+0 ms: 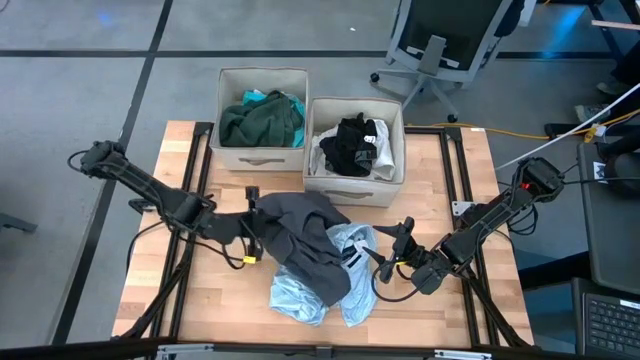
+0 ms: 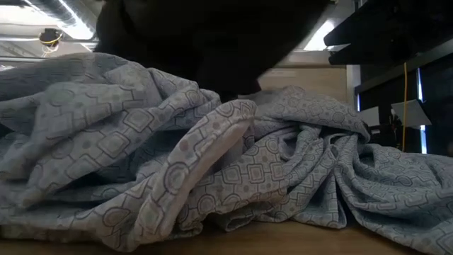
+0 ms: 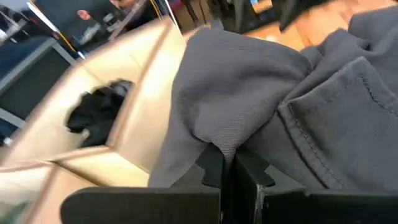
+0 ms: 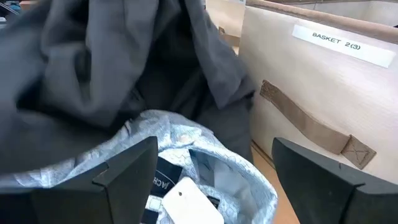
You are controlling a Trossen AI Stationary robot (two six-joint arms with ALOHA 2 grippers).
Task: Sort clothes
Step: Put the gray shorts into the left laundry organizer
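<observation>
**Grey garment pinched at mid-table, patterned shirt beneath**

Wooden planks form the table [image 1: 200,300], which stands on a grey floor with an office chair [image 1: 440,45] behind it. Two beige fabric boxes sit side by side at the far edge. The left box [image 1: 262,82] holds a dark green garment [image 1: 255,122] with a turquoise one [image 1: 262,97] showing at its top. The right box [image 1: 395,150], labelled "BASKET 2(3)" in the right wrist view, holds a black garment [image 1: 350,145] lying on white fabric [image 1: 380,155].

At the middle of the table a dark grey garment [image 1: 305,240] hangs from the left gripper over a pale blue-grey shirt [image 1: 345,290] printed with small squares. The shirt spreads toward the near edge, and its collar with a white tag [image 4: 186,202] faces the right arm.

The left gripper [image 1: 250,235] reaches in from the left, its jaws pressed together on a fold of the dark grey garment, which bunches up just above the fingers [image 3: 211,165]. The right gripper [image 1: 392,250] hovers above the shirt's right edge, its jaws spread wide and holding nothing, pointed at the collar with the right box just beside it.
</observation>
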